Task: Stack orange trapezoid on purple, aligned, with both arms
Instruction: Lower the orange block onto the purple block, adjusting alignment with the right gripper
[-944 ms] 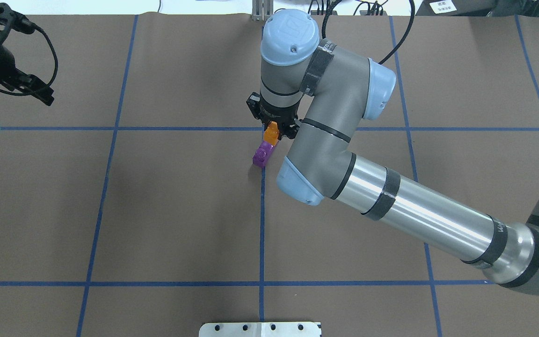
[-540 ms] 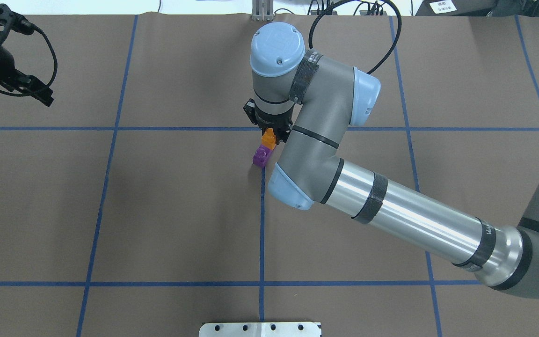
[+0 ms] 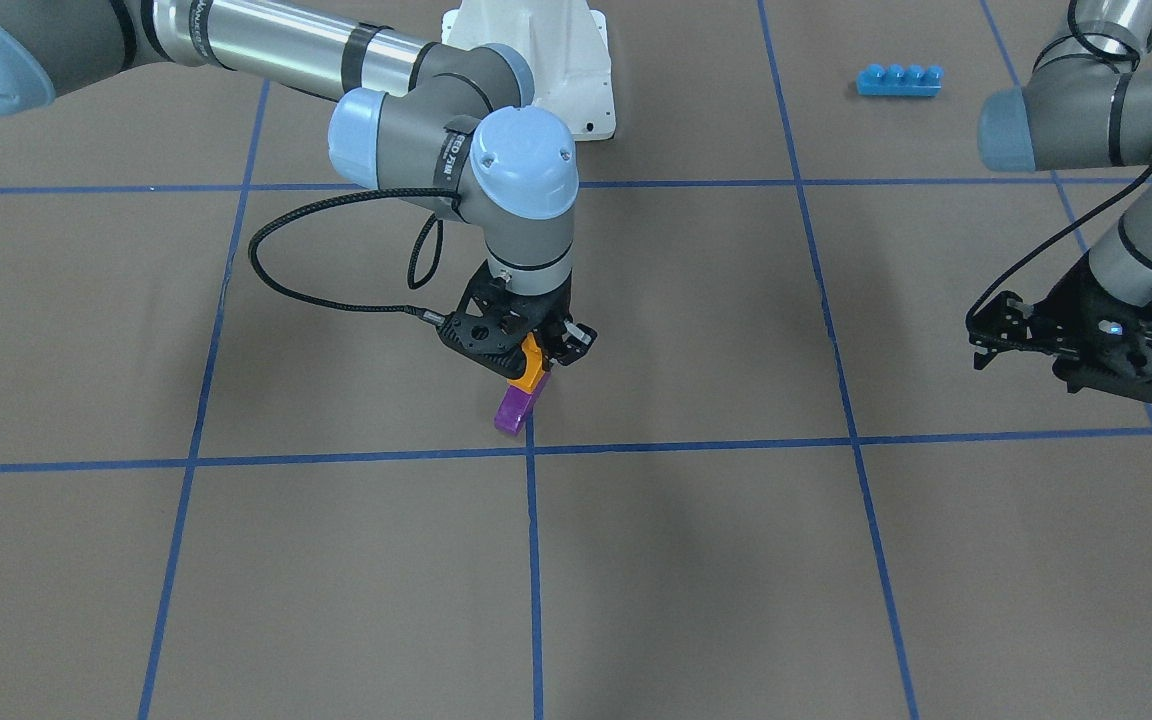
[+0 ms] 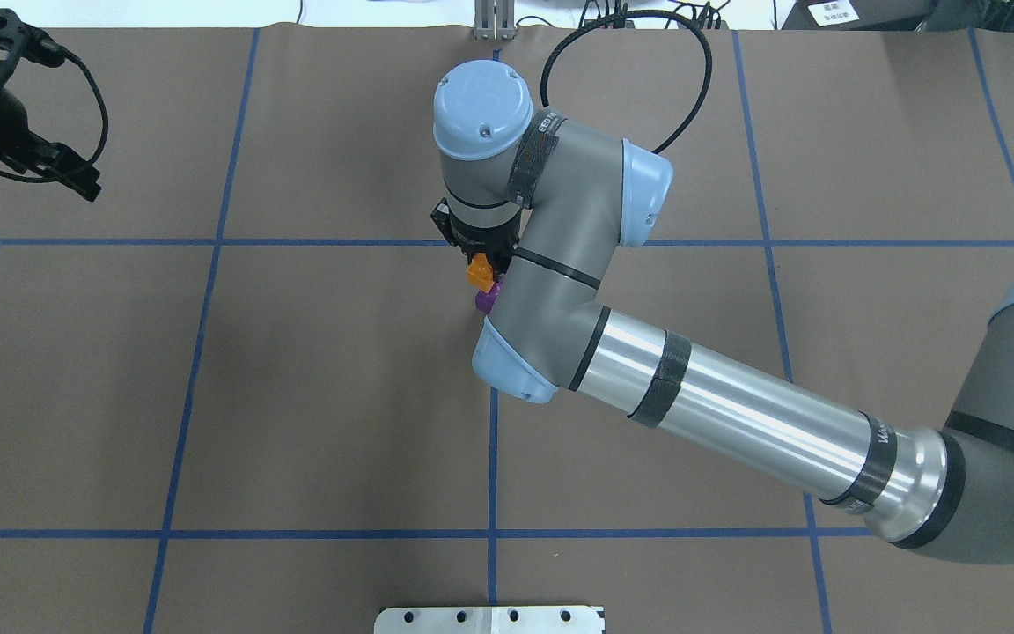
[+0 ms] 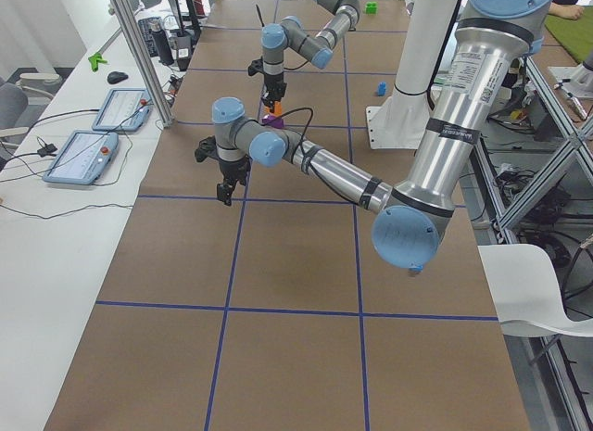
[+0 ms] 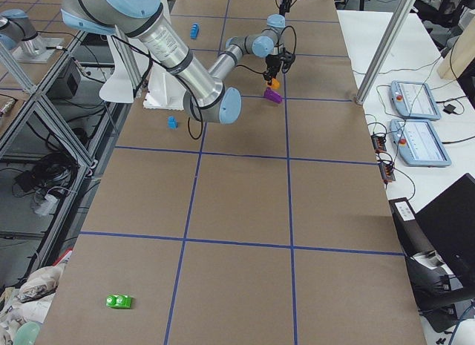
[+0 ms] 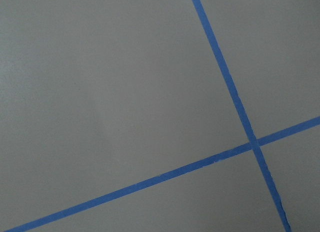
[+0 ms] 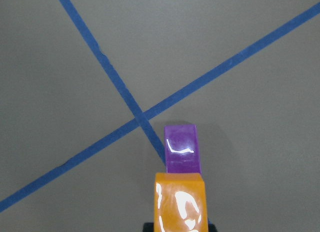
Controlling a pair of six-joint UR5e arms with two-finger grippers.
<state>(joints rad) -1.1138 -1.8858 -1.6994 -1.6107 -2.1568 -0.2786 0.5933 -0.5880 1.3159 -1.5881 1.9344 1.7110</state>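
My right gripper (image 3: 537, 356) is shut on the orange trapezoid (image 3: 533, 369) and holds it just above the table. The purple (image 3: 513, 410) brick lies on the mat beside a blue tape crossing. In the right wrist view the orange trapezoid (image 8: 180, 204) sits at the bottom edge, with the purple (image 8: 181, 148) brick directly beyond it, lined up lengthwise. In the overhead view the right forearm hides most of the purple (image 4: 486, 301) brick. My left gripper (image 3: 1111, 380) hovers far off at the table's side with nothing in it. Its jaws stand wide open.
A long blue four-stud brick (image 3: 898, 80) lies near the robot's white base (image 3: 591, 95). A small blue brick (image 6: 172, 122) and a green brick (image 6: 118, 301) lie elsewhere on the brown mat. Aluminium frame posts (image 6: 382, 41) line the far table edge.
The right arm has swung to the left in the overhead view, carrying the orange trapezoid closer over the purple brick; its forearm now covers more of the purple. The left arm has stayed put.
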